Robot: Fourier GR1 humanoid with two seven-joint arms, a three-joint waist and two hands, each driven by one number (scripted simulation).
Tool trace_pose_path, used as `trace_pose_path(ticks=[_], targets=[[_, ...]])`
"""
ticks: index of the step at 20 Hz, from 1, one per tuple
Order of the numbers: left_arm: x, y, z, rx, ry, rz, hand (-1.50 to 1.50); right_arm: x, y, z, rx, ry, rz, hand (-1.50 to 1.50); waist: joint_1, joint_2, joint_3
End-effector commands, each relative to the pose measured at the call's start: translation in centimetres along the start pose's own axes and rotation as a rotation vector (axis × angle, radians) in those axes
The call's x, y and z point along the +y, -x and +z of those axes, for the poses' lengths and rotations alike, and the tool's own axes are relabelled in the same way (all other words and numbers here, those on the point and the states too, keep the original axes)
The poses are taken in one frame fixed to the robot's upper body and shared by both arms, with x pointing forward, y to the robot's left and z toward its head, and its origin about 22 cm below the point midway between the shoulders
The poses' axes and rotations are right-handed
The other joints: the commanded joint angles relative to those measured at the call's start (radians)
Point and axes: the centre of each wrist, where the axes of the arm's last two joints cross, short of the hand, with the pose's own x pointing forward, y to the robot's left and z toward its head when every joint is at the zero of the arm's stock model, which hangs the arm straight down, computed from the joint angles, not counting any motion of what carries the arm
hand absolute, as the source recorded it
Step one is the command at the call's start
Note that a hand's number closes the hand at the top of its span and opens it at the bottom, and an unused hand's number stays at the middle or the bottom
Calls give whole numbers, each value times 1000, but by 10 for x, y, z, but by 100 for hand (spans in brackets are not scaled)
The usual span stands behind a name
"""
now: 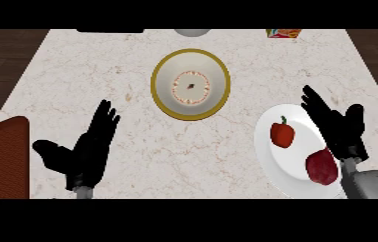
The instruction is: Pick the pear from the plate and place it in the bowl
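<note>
A pale marbled table [111, 71] fills the view, with dark floor past its edges. The bowl [191, 84], white with a gold rim, sits near the middle and holds nothing but a reddish ring pattern and a small dark mark at its centre. Right of the bowl and nearer the robot lies a white plate [295, 153] carrying two things: a small red pepper [282, 133] with a dark stem and, further from the bowl, a dark red rounded fruit, the pear [322, 166]. The right hand [336, 123] hovers over the plate's far-right side, fingers straight and spread, holding nothing. The left hand [87, 148] rests left of the bowl, fingers wide and up, holding nothing
</note>
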Motion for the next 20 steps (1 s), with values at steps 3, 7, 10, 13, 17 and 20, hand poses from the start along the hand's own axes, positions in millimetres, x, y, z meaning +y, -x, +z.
trace_pose_path(ticks=[3,7,10,13,17,20], targets=[[34,-49,-19,-233,-72,-145,0,30,-51,-4,-359,-87,-200,-150,-21,-12,6],[53,-78,-30,-359,-102,-246,0,-33,-90,1,-523,181,323,-150,-50,-27,-13],[76,-93,-30,-405,-126,-279,0,5,-54,11,-645,508,-9,-150,-60,-15,4],[86,-96,-38,-411,-108,-279,0,55,-28,38,-728,509,53,-150,-51,-6,4],[104,-91,-45,-431,-113,-281,0,55,-27,91,-689,506,183,-150,-50,-5,2],[105,-100,-53,-418,-103,-280,0,35,-27,113,-562,538,333,-150,-56,-2,1]])
